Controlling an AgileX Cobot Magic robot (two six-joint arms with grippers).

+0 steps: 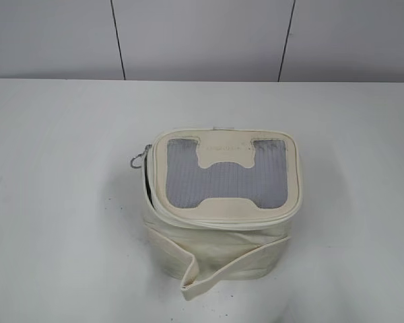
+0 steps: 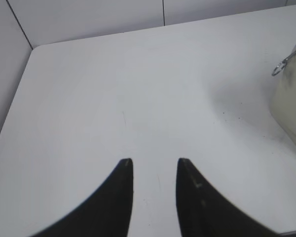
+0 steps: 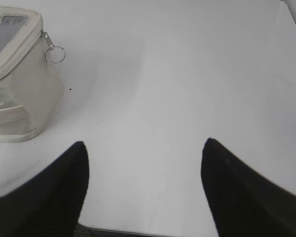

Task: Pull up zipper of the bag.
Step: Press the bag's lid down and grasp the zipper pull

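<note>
A cream bag sits on a white surface, zipper partly undone. Left claw and right claw both hover released, grasping nothing.

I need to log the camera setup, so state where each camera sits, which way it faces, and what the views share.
Exterior: in front of the table, angled down at the bag; no robot part shows.
Left wrist: on the left arm, looking over the left hand, slightly open, at bare table; bag at right edge.
Right wrist: on the right arm, over the right hand, wide open; bag at upper left.
All three share the bag and a ring pull.
</note>
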